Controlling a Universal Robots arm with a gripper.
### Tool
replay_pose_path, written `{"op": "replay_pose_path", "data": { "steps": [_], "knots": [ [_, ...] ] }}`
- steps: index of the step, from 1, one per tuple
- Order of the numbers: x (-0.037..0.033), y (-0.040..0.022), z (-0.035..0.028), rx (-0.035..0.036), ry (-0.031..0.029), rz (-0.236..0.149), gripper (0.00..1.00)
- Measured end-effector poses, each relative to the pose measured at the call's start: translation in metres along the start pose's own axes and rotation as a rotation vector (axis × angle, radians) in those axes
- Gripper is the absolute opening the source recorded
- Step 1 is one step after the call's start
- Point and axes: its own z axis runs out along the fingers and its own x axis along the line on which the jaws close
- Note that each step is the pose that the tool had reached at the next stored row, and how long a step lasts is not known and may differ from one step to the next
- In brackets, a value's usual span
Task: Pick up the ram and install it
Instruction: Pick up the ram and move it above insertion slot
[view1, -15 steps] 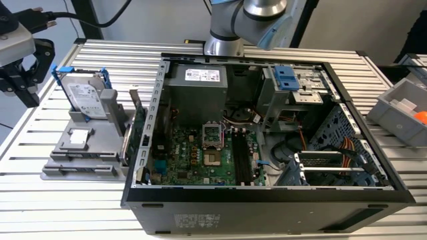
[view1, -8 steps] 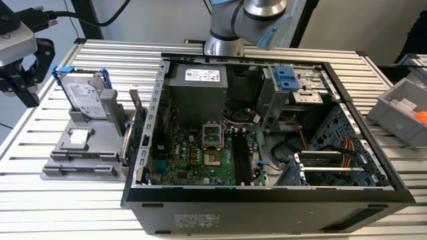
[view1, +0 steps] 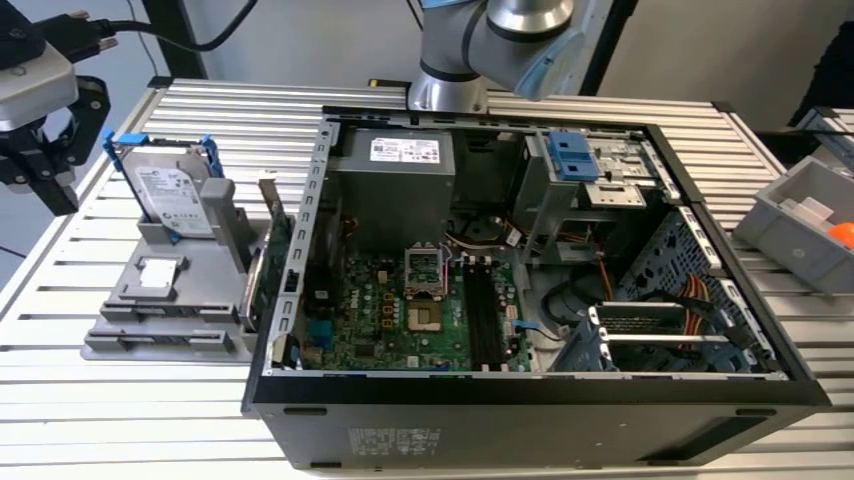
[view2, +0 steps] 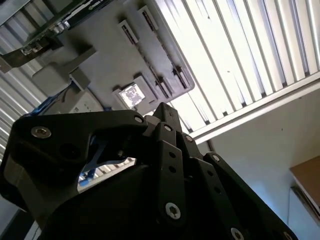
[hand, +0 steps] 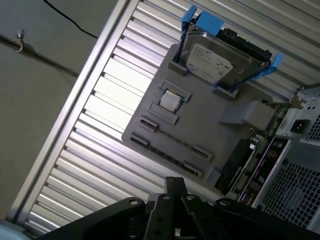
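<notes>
In the exterior view, a big black metal computer case (view1: 534, 420) lay open on a table (view1: 134, 420) made of shiny ribbed metal slats. Inside it was a flat green motherboard (view1: 387, 310) with long black slots (view1: 483, 322). I could not tell if anything sat in them. Just beside the case, on the exterior view's left, was a smooth grey plastic tray (view1: 160, 345). A silver hard drive (view1: 174, 195) in a frame with blue tabs stood up at the back of the tray. A thin green card (view1: 271, 250) with a metal strip stood on its edge between the tray and the case. The black gripper (view1: 54, 195) hung in the air at the far left, near the hard drive, touching nothing. The round silver and blue arm (view1: 494, 40) rose behind the case.

In the second wrist view, the gripper's (view2: 162, 112) flat black bars, dotted with round silver screws, came together at one tip. The jaws looked pressed together with nothing between them. Past the tip lay the grey tray.

In the first wrist view, the tip pointed at the tray's near edge. A long, thin, dark strip ran between two small grey blocks (hand: 150, 122) on the tray. I took it for the ram (hand: 172, 137), seen edge-on, but I could not be sure.
</notes>
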Motion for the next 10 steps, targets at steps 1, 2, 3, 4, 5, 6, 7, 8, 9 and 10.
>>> {"op": "replay_pose_path", "data": {
  "steps": [1, 2, 3, 4, 5, 6, 7, 8, 9, 10],
  "knots": [
    [0.0, 0.0, 0.0, 0.0, 0.0002, -0.004, 0.0],
    [0.0, 0.0, 0.0, 0.0, 0.0003, -0.008, 0.0],
    [0.0, 0.0, 0.0, 0.0, 0.0006, -0.013, 0.0],
    [0.0, 0.0, 0.0, 0.0001, 0.0009, -0.018, 0.0],
    [0.0, 0.0, 0.0, 0.0, 0.0011, -0.023, 0.0],
    [0.0, 0.0, 0.0, 0.0001, 0.0014, -0.03, 0.0],
    [0.0, 0.0, 0.0, 0.0001, 0.0017, -0.038, 0.0],
    [0.0, 0.0, 0.0, 0.0001, 0.0021, -0.047, 0.0],
    [-0.0001, 0.0001, 0.0, 0.0001, 0.0025, -0.056, 0.0],
    [-0.0001, 0.0001, 0.0, 0.0001, 0.0029, -0.065, 0.0]
  ]
}}
